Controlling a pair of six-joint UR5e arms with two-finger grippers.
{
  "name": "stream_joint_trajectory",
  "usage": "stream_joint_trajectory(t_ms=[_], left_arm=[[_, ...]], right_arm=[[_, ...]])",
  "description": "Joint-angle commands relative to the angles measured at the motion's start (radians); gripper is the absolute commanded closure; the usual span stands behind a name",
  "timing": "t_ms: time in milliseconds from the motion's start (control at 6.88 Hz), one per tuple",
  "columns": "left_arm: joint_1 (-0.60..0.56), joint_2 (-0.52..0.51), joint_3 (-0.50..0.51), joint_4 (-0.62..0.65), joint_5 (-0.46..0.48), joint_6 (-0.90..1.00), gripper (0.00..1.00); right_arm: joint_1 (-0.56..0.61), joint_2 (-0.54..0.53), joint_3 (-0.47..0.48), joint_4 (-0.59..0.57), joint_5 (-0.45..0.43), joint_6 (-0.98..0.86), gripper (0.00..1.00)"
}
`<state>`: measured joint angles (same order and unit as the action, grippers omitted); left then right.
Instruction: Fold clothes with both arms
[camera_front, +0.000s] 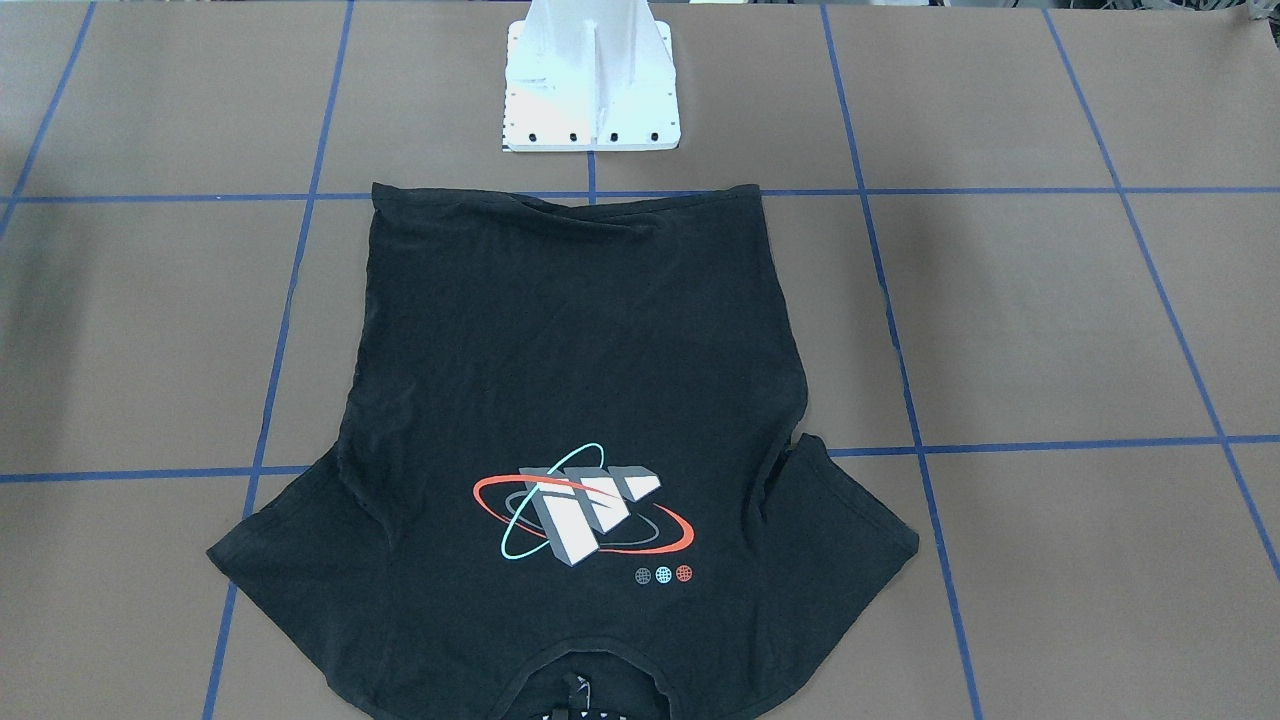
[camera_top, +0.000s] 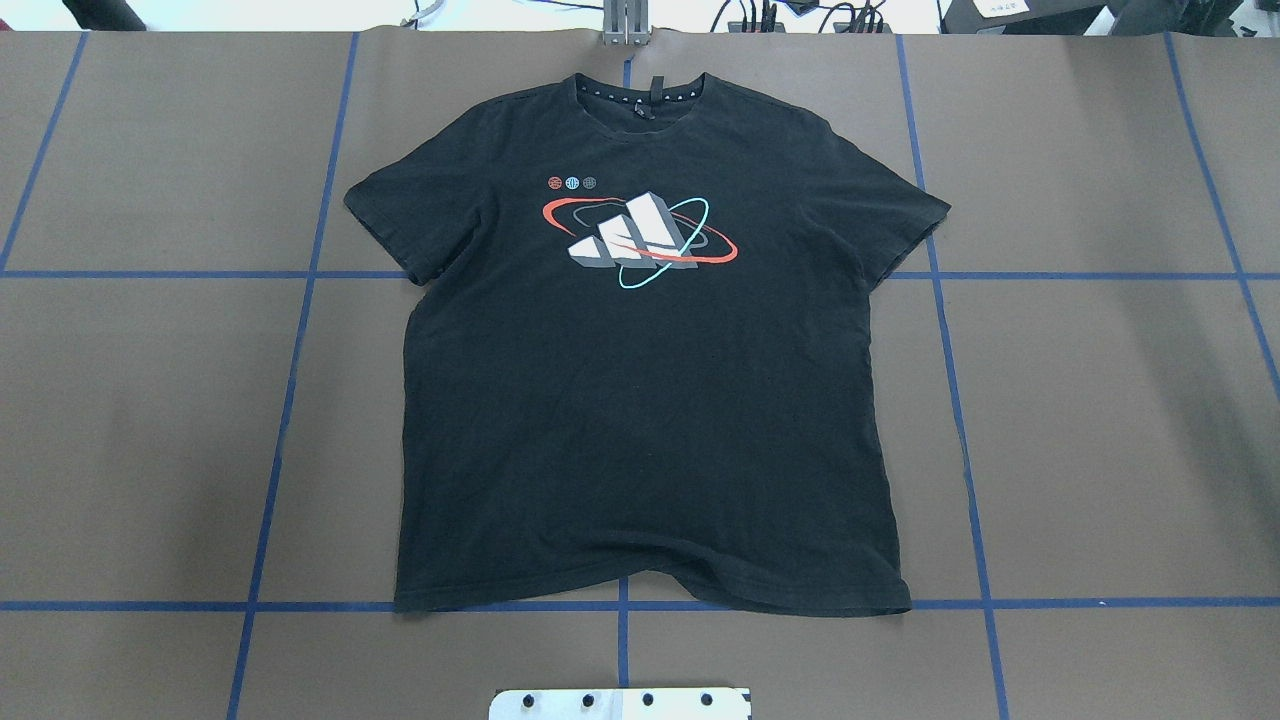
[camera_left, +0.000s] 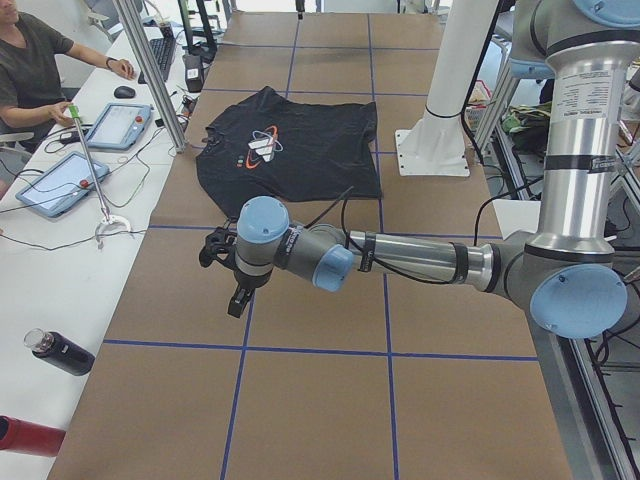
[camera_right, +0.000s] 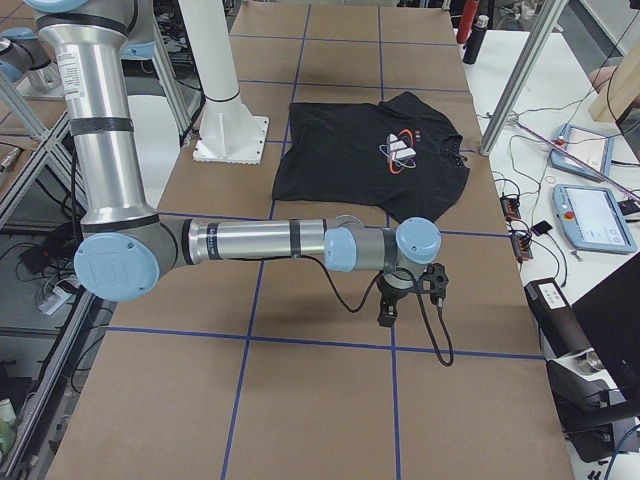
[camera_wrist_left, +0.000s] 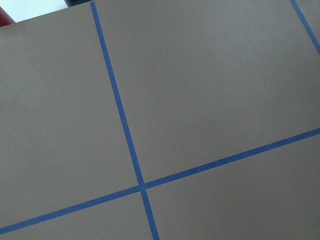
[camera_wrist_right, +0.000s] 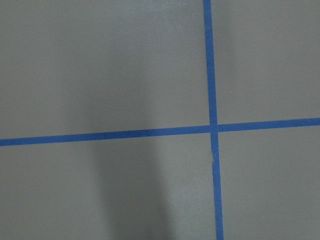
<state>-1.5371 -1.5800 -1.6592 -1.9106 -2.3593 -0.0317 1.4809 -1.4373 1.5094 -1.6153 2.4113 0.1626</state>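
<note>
From the table's left end, the left arm (camera_left: 420, 258) reaches out low and level over bare brown paper, and the left gripper (camera_left: 232, 290) hangs pointing down, well apart from the shirt. This side view is the only one that catches it, so I cannot tell whether its fingers are parted or closed. An operator (camera_left: 30, 60) sits at the white side bench (camera_left: 60, 290) there, with two tablets (camera_left: 60, 185) and, nearer, a black bottle (camera_left: 60, 352) and a red bottle (camera_left: 25, 437), both standing upright; I can't see what is in them. The left wrist camera sees mostly paper and a crossing of blue tape (camera_wrist_left: 125, 130). In the middle, the overhead and front cameras show what the end views only hint at. The black T-shirt (camera_top: 640, 380) lies flat on the table (camera_top: 1100, 400), graphic up and sleeves spread. Its collar is at the far edge, and its slightly rippled hem lies along a tape line near the white pedestal base (camera_top: 620, 703). From the right end, the right arm (camera_right: 260, 240) mirrors the other, and the right gripper (camera_right: 390, 310) hangs over bare paper, clear of the shirt. Here too I cannot tell its grip. The right wrist camera sees another tape crossing with a soft shadow over it.
</note>
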Motion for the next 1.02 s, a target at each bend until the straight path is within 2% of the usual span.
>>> stream_joint_trajectory(t_ms=[0,291,582,872], left_arm=[[-0.001,0.005,-0.005,-0.007,-0.002,0.001,0.00],[0.002,0.015,-0.019,-0.004,0.000,-0.001,0.00],[0.002,0.034,-0.022,-0.007,0.000,0.009,0.00],[0.002,0.035,-0.021,-0.007,0.000,0.009,0.00]], right_arm=[[-0.001,0.000,0.000,0.000,0.002,0.000,0.00],[-0.005,0.000,0.003,0.000,0.046,0.003,0.00],[-0.016,-0.003,0.005,0.035,0.048,0.001,0.00],[-0.074,-0.035,-0.020,0.258,0.025,0.003,0.00]])
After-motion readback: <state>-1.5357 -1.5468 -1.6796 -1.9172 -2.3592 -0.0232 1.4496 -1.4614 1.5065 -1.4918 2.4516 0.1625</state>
